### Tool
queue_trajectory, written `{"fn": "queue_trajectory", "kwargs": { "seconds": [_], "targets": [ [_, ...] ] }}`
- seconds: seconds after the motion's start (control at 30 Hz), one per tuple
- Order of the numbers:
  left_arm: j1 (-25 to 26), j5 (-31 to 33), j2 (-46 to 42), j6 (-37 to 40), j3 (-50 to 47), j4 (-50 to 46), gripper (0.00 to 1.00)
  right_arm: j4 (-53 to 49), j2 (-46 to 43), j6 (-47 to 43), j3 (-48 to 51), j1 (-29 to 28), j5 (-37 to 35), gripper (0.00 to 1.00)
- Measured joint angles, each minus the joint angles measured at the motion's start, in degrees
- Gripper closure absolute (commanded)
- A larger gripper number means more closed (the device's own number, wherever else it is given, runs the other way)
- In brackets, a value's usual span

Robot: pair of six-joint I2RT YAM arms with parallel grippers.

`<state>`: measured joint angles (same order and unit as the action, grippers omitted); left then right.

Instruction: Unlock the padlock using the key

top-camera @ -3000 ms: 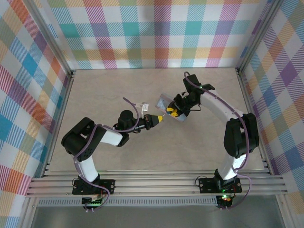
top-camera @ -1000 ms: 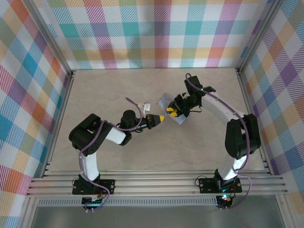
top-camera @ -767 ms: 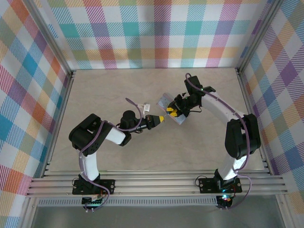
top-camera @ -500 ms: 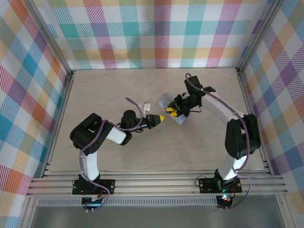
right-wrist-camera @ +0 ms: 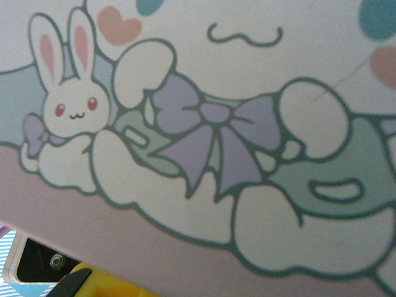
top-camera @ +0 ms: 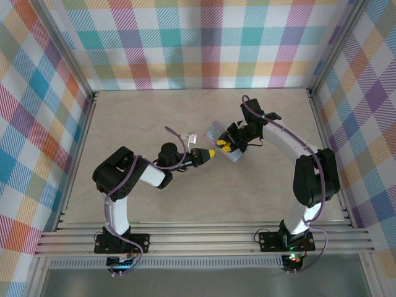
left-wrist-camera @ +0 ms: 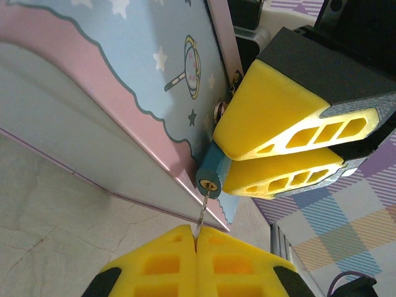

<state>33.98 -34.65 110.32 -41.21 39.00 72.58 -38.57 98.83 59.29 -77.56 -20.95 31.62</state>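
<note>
overhead from behind; both wrists close on tin (left-wrist-camera: 111, 74)

Two arms (top-camera: 148, 177) of white tubing with black joints, purple cables (top-camera: 115, 189) trailing along them. Their fingers (left-wrist-camera: 278, 111) are yellow wedges with slotted cut-outs, on black mounts.

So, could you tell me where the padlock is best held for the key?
Pinch the padlock across its blue body, from the side away from the tin, leaving its brass keyhole end free: that end faces the key.
</note>
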Motion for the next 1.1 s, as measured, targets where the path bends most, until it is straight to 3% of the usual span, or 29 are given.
{"fn": "queue_trajectory", "kwargs": {
  "seconds": [0.5, 1.1],
  "targets": [
    [-0.04, -1.88, 2.82, 0.42, 3.06, 0.66, 1.00, -2.16, 0.68, -3.06, -1.16, 1.18, 0.81, 1.00],
    [0.13, -2.38, -1.55, 9.79, 4.37, -10.99, 1.00, -6.12, 1.92, -6.47, -3.28, 1.20, 1.22, 1.00]
  ]
}}
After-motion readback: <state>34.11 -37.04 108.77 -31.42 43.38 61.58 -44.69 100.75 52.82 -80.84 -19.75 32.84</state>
